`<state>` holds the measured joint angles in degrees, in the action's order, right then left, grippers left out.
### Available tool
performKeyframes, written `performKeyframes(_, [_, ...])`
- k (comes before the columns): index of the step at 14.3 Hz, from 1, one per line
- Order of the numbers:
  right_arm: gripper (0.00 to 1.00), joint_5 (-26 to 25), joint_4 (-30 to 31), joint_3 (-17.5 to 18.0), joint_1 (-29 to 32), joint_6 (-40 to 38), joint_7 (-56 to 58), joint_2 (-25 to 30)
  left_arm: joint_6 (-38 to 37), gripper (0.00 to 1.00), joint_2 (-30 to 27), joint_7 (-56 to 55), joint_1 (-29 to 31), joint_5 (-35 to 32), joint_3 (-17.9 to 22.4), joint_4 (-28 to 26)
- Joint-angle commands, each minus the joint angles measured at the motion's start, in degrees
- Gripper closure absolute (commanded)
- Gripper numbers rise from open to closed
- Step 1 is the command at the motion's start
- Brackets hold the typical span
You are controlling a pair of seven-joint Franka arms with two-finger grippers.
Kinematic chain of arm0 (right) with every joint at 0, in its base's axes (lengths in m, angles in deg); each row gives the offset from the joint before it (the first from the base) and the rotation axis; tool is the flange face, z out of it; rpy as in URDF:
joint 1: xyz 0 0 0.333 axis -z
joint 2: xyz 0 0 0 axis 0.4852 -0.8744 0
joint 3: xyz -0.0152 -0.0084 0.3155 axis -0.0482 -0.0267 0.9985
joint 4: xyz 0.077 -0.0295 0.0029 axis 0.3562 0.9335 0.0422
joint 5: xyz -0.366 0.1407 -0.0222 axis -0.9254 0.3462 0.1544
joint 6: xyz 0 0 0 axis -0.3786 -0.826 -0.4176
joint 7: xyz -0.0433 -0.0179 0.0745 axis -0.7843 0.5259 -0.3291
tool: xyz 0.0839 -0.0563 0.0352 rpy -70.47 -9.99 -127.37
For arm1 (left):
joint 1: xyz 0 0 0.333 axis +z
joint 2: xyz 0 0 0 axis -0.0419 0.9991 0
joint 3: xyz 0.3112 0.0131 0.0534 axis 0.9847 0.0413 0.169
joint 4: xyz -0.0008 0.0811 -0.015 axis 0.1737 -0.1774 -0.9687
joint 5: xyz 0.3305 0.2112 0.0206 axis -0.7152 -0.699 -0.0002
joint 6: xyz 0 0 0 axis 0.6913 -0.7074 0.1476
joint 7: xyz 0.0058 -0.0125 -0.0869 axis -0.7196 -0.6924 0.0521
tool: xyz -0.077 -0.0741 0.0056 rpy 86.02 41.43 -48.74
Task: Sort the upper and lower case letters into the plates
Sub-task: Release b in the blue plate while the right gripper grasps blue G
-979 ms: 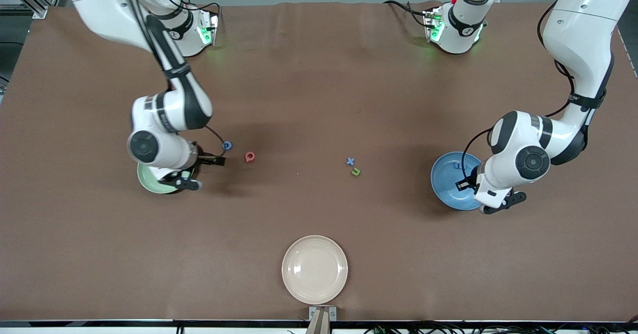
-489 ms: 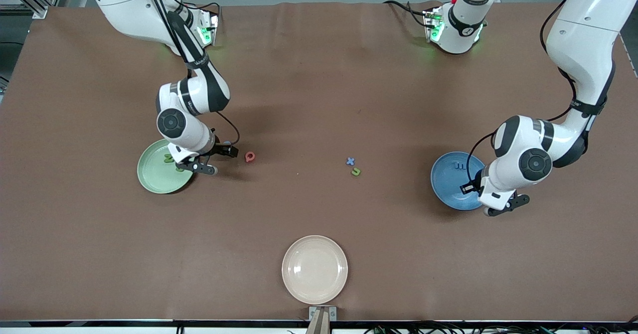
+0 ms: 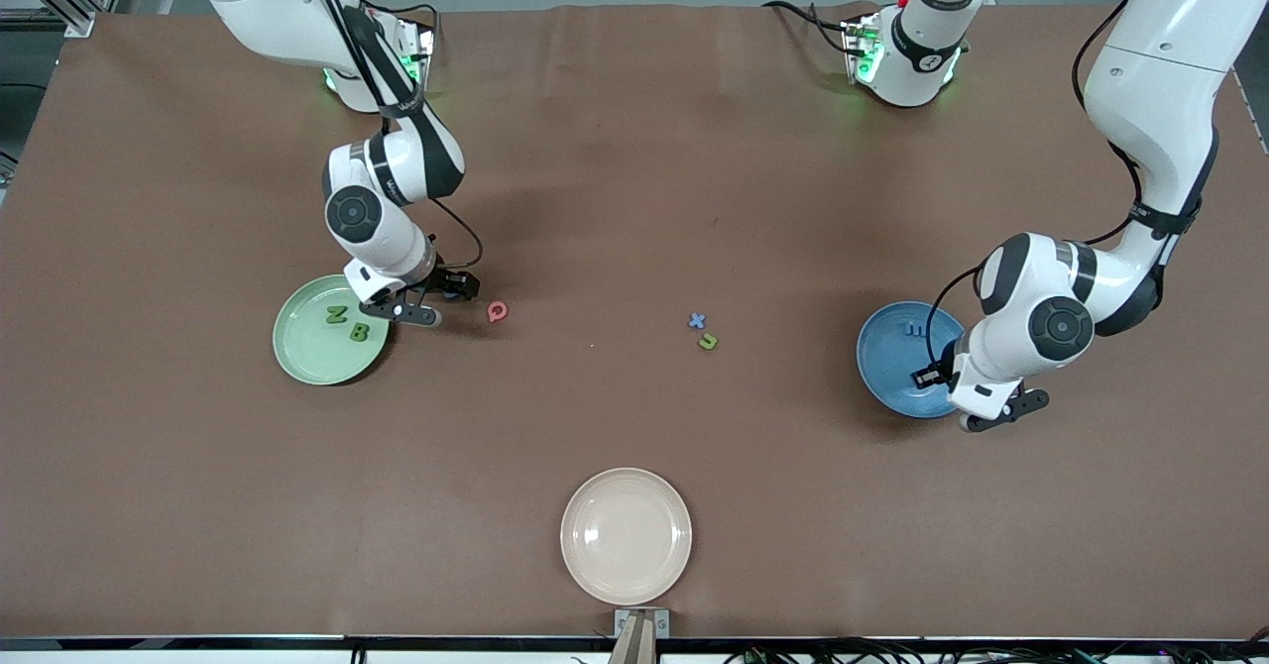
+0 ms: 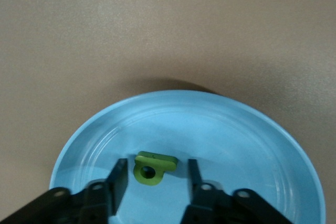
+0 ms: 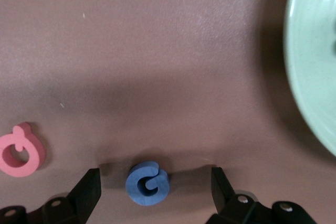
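You have three plates: the green plate (image 3: 309,347) at mid-left holds two green letters (image 3: 348,323), the cream plate (image 3: 626,535) sits bottom centre, the blue plate (image 3: 897,359) mid-right. Your right gripper (image 5: 152,184) stands open around one blue letter (image 5: 147,183) beside a pink letter (image 5: 20,150); two more letters (image 3: 702,331) lie centre. Your left gripper (image 4: 156,177) is open around a green letter (image 4: 153,167) in the blue plate.

The brown surface (image 3: 634,198) is carrying a pale green plate (image 3: 302,352) with two darker green letters (image 3: 347,323), a blue plate (image 3: 892,372) with a yellow-green letter (image 4: 153,167), and a plain cream-beige plate (image 3: 626,535). Lying loose are a pink-red letter (image 3: 497,311), a dark blue letter (image 5: 147,183), a light blue x (image 3: 697,320) and a green letter (image 3: 708,342). The arms are showing white shells with black joints and black claws.
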<state>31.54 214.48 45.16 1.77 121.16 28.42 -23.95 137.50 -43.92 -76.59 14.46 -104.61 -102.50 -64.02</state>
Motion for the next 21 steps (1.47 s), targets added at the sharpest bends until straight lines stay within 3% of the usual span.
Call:
performKeyframes(1, [0.16, -0.11, 3.73, -0.40, -1.22, 2.07, -0.57, 2.77, -1.92, 0.00, -2.68, 1.87, 0.54, -0.33, -1.29, -0.54])
performKeyframes(4, [0.30, -0.11, 3.82, -0.40, -1.66, 2.07, -0.65, 2.77, -8.42, 0.00, -4.18, -0.49, 0.63, 0.28, -5.59, 0.95])
performKeyframes(9, [0.46, -0.11, 4.08, -0.48, -3.33, 2.24, -2.94, 2.77, -8.61, 0.00, -3.92, -18.22, -2.52, 0.81, -12.45, 2.10])
performKeyframes(11, [0.54, -0.11, 4.00, -0.48, -3.25, 2.24, -2.94, 2.77, -8.61, 0.00, -2.87, -24.82, -7.34, 0.90, -12.37, 3.67])
performKeyframes(17, [0.56, -0.20, 3.73, -0.57, -2.45, 2.51, -2.41, 2.68, -8.26, 0.00, 3.37, -43.90, -19.39, 0.28, -11.49, 10.79])
performKeyframes(21, [0.50, -0.20, 3.64, -0.75, -2.37, 4.61, -2.41, 2.16, -7.74, 0.00, 5.92, -49.54, -27.74, 0.55, -5.62, 14.49])
